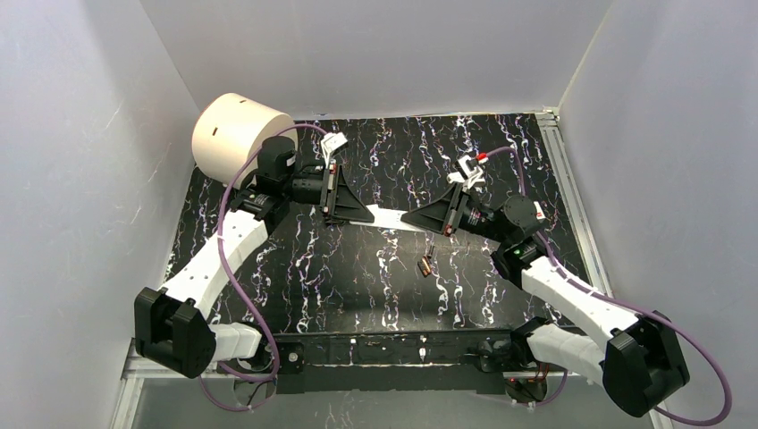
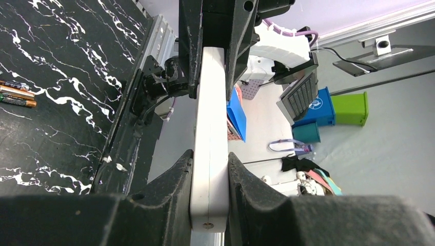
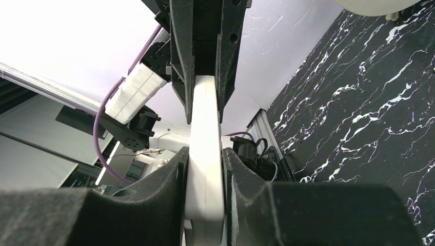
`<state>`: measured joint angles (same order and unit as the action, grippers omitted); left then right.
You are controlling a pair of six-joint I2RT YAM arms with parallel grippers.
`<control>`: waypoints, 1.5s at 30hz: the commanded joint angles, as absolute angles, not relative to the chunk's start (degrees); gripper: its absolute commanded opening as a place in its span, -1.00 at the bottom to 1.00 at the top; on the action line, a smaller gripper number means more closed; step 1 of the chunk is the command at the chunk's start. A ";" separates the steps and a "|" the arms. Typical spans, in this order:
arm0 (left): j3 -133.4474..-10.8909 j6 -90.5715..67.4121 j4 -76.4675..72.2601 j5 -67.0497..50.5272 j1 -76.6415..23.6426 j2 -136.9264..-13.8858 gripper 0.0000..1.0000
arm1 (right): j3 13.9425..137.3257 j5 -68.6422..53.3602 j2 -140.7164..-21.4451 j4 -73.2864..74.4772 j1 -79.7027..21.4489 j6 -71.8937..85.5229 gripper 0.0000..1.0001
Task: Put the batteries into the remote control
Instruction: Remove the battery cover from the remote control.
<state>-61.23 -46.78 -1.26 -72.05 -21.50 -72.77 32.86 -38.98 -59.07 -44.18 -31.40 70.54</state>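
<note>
Top external view gives us the slim white rectangular remote control [image 1: 386,218], held between the two arms over the black, white-veined marble table [image 1: 357,286]. We see the left gripper [image 1: 366,216] pinching its left end and the right gripper [image 1: 409,219] pinching its right end. The batteries [image 1: 426,264], two tiny dark cylindrical cells with a copper tint, lie side by side on the table. They sit just nearer the arm bases than the remote's right end, apart from both grippers. A large cream cylinder [image 1: 234,134] stands at the table's far left corner, behind the left arm.

Left wrist view shows us the remote control [image 2: 210,128] edge-on, running straight away from the camera. The left gripper [image 2: 209,164] has its black fingers [image 2: 174,179] pressed against both sides of the near end. The right gripper [image 2: 211,56] clamps the far end in the same way. We find the batteries [image 2: 15,93] together on the table at the picture's left edge, well apart from the remote. A green bin [image 2: 351,107] and a blue bin [image 2: 320,105] stand beyond the table.

Right wrist view gives us the mirror case. The right gripper [image 3: 205,164] is closed on the near end of the remote control [image 3: 205,133], and the left gripper [image 3: 205,77] grips the far end.
</note>
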 commanded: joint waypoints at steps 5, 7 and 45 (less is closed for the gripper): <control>-59.04 -48.59 -3.53 -71.17 -17.91 -71.56 -1.00 | 40.30 -37.08 -62.75 -24.45 -31.17 66.46 0.00; -58.37 -48.64 -3.59 -70.74 -17.78 -71.96 -1.00 | 41.98 -35.61 -63.35 -19.51 -31.17 64.58 0.22; -57.22 -41.98 5.00 -71.50 -15.08 -75.33 -1.00 | 44.43 -27.68 -55.40 -4.65 -31.11 55.46 0.01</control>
